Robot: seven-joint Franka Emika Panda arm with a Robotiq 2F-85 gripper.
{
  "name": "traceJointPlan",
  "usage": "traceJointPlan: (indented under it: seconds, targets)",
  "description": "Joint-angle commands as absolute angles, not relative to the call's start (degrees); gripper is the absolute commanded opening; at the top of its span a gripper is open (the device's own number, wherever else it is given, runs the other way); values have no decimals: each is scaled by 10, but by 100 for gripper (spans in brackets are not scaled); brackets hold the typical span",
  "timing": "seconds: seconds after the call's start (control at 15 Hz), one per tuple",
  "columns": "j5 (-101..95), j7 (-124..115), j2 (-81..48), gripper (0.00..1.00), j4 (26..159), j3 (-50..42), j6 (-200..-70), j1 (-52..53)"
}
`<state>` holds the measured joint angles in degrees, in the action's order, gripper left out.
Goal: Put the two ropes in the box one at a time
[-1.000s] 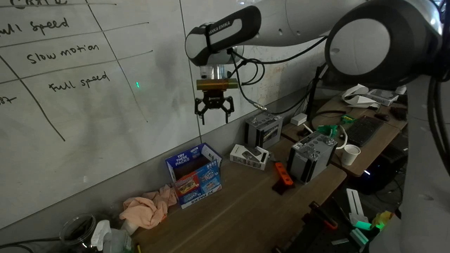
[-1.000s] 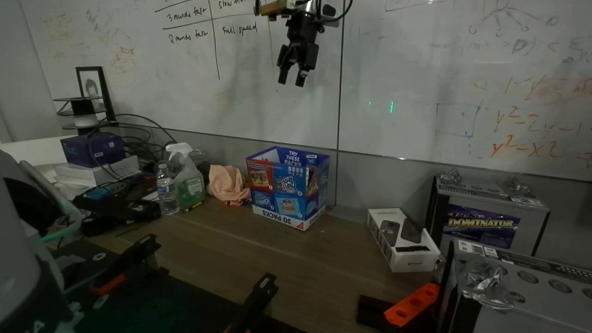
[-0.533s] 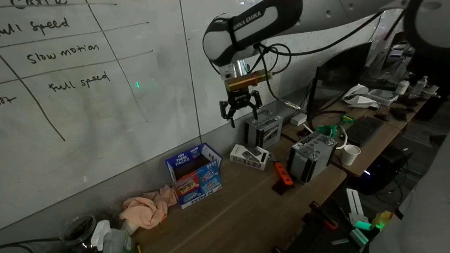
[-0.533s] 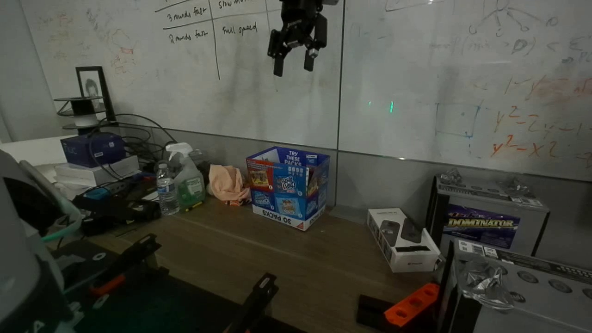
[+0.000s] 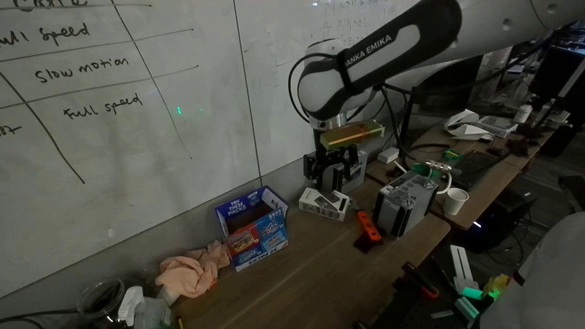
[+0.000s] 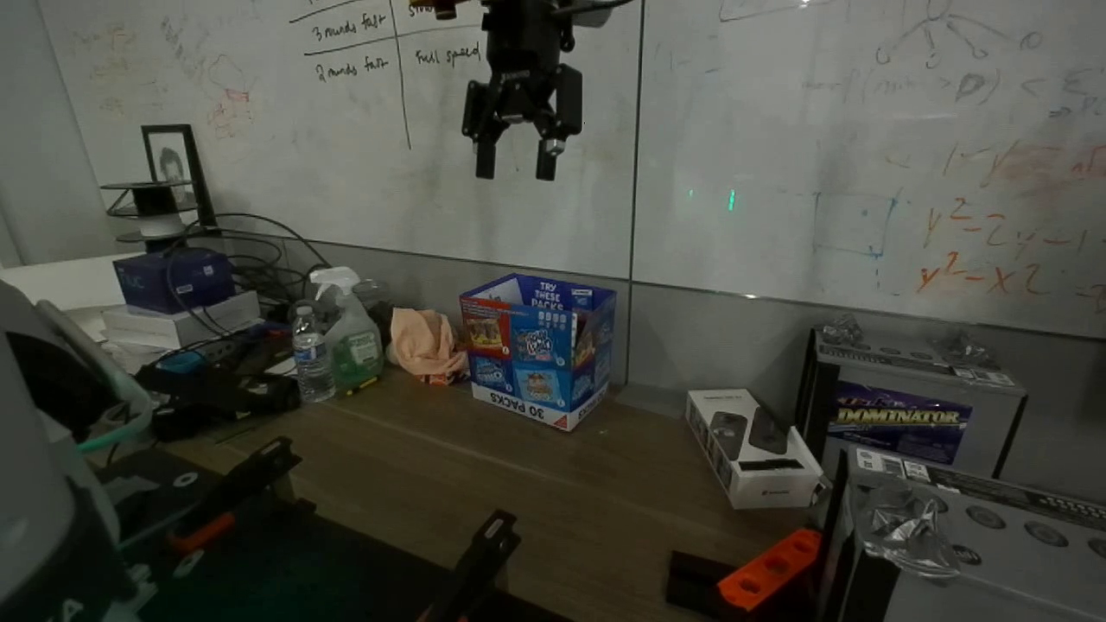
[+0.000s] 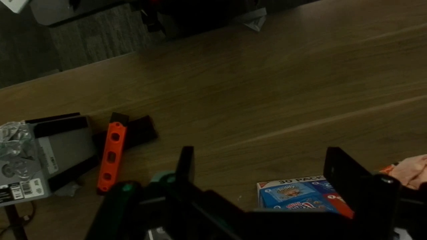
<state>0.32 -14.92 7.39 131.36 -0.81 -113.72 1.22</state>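
Box [image 6: 537,356]: open-topped, on surface [image 6: 432,462]; contents cannot be told.
Hand [image 6: 516,166]: fingers apart, box's 12 o'clock in an exterior view.
Surface: spans box to edge [image 7: 131,56]; edge crosses 9–1 o'clock, wrist view.

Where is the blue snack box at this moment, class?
In both exterior views, the blue snack box stands on the table below the whiteboard, right of the peach cloth and left of the white carton.
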Motion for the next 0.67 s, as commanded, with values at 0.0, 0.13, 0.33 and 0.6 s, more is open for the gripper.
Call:
traceJointPlan:
  seconds: [0.0,0.13,0.33,0.6]
  targets:
    - [40,-93,121,100,1371,-11,-1201,5]
    - [54,-63,126,100,1370,-13,-1196,6]
    - [61,-29,128,100,1363,-17,-1189,4]
    - [49,-38,111,100,1355,-13,-1186,2]
